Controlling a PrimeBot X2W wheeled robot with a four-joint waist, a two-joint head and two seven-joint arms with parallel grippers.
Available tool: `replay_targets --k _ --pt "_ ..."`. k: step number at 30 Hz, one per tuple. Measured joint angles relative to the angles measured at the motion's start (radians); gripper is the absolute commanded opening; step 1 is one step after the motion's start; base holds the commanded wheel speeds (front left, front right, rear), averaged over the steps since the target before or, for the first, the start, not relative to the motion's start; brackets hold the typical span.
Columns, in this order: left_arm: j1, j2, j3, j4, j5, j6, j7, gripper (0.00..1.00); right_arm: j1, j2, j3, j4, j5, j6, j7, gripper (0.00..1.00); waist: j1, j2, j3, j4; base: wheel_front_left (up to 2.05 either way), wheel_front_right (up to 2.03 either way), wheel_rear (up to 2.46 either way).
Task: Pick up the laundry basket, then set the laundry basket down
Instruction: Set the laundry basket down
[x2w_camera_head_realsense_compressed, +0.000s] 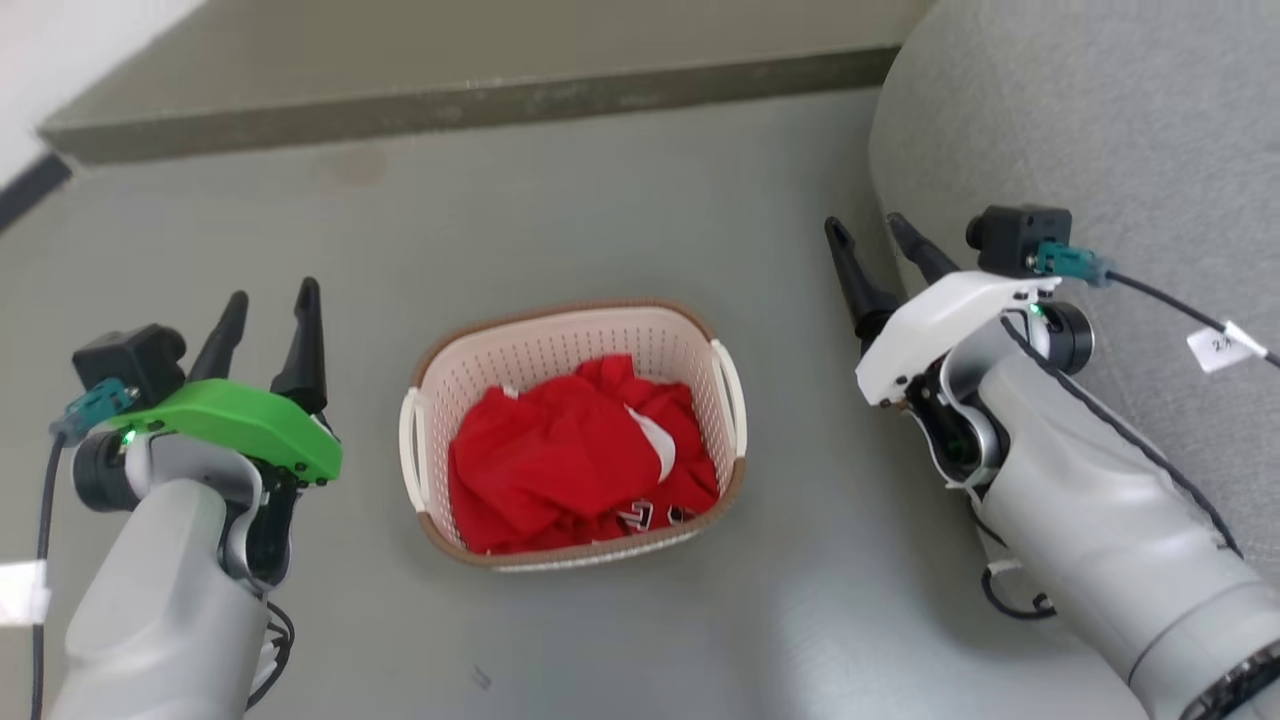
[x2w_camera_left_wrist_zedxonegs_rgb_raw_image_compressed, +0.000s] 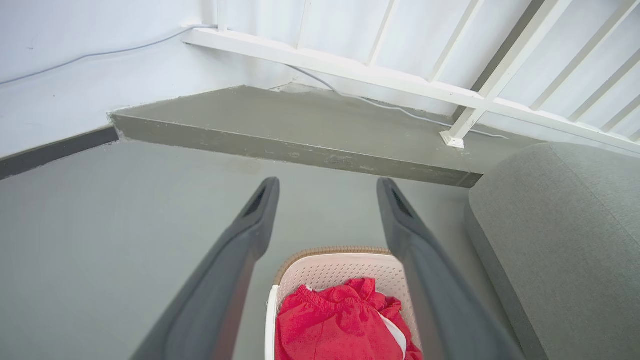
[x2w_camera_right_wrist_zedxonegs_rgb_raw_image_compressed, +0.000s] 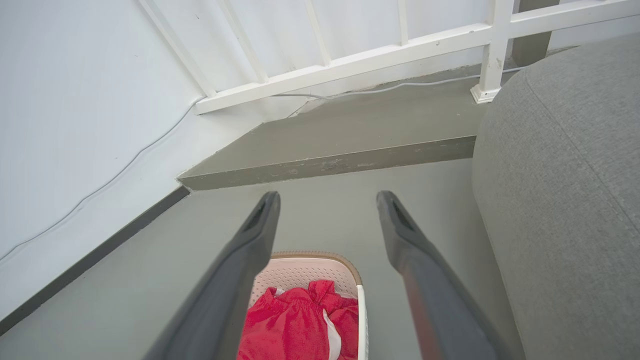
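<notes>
My left gripper (x2w_camera_head_realsense_compressed: 273, 291) and right gripper (x2w_camera_head_realsense_compressed: 862, 222) are open either side of the laundry basket (x2w_camera_head_realsense_compressed: 570, 345); lifting one side first could maybe tip it.

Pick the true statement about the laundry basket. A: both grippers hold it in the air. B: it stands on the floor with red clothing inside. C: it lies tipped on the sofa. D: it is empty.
B: the laundry basket stands on the floor, red clothing inside, with the left gripper and right gripper open, clear of it.

Cream perforated laundry basket (x2w_camera_head_realsense_compressed: 540, 360), brown rim (x2w_camera_head_realsense_compressed: 600, 304); red garment (x2w_camera_head_realsense_compressed: 570, 450); grey floor (x2w_camera_head_realsense_compressed: 600, 200)
</notes>
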Motion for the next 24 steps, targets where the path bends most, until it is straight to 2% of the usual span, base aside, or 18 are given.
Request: replay_targets --k 5,16,24 --pt "0.075 0.0 0.051 -0.073 0.046 0.019 0.0 1.0 0.069 -0.001 -0.059 -0.084 -0.05 -0.011 -0.001 1.0 0.0 0.0 -0.054 -0.004 0.0 0.0 0.0" --pt "0.204 -0.023 0.114 -0.223 0.125 0.027 0.0 1.0 0.246 -0.031 -0.205 -0.272 -0.185 -0.071 -0.004 1.0 0.0 0.0 -0.137 -0.002 0.0 0.0 0.0" --pt "0.288 -0.025 0.16 -0.287 0.169 0.033 0.0 1.0 0.32 -0.039 -0.239 -0.349 -0.254 -0.072 -0.004 1.0 0.0 0.0 -0.161 -0.001 0.0 0.0 0.0"
